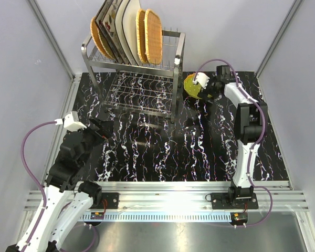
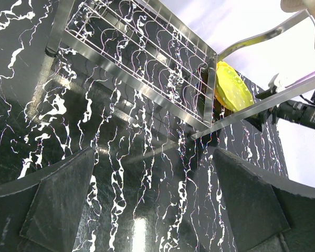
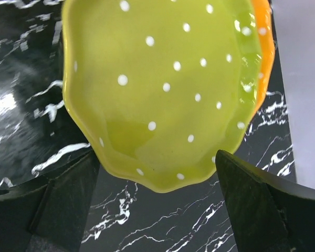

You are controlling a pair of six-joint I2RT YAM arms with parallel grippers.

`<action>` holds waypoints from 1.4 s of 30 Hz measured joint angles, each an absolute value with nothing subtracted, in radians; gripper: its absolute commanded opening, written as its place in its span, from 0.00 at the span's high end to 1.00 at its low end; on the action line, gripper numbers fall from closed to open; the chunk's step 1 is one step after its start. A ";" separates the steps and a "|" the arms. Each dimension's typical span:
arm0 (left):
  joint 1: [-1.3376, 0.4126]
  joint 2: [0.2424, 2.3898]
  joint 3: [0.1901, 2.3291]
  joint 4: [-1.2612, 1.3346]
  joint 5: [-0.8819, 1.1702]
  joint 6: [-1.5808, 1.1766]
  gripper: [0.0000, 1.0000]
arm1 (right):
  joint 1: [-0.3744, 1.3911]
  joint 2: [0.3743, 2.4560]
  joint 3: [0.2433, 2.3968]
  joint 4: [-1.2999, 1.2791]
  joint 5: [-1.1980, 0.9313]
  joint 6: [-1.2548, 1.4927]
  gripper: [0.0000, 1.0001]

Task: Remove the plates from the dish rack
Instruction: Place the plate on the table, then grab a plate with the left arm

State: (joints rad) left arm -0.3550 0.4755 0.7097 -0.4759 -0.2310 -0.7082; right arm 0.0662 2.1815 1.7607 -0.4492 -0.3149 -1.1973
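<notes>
Right end effector [image 3: 155, 157] flanking green plate [image 3: 163, 89]

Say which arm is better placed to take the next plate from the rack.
Probably right: the right gripper, open, hangs by the dish rack's right end, near two wicker plates; the left gripper, also open, sits farther back.

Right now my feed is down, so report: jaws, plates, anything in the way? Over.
Both jaws open. Right at green dotted plate beside dish rack; wicker plates and cream plates upright in rack. Nothing blocking.
</notes>
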 measured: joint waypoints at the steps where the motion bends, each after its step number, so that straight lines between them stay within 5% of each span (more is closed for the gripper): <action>1: -0.355 0.475 0.709 -0.477 -0.231 -0.709 0.01 | 0.066 2.193 1.777 -0.448 -0.308 -1.170 0.02; 24: -0.355 0.473 0.702 -0.477 -0.221 -0.723 0.01 | 0.063 2.265 1.847 -0.464 -0.207 -0.873 0.01; 42: -0.355 0.614 0.827 -0.549 -0.221 -0.755 0.01 | 0.059 1.703 1.411 -0.519 -0.652 -0.538 0.00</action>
State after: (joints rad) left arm -0.3550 0.6136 0.8268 -0.5491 -0.2214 -0.7551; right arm 0.0586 1.7031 1.4113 -0.5186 -0.6518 -0.5377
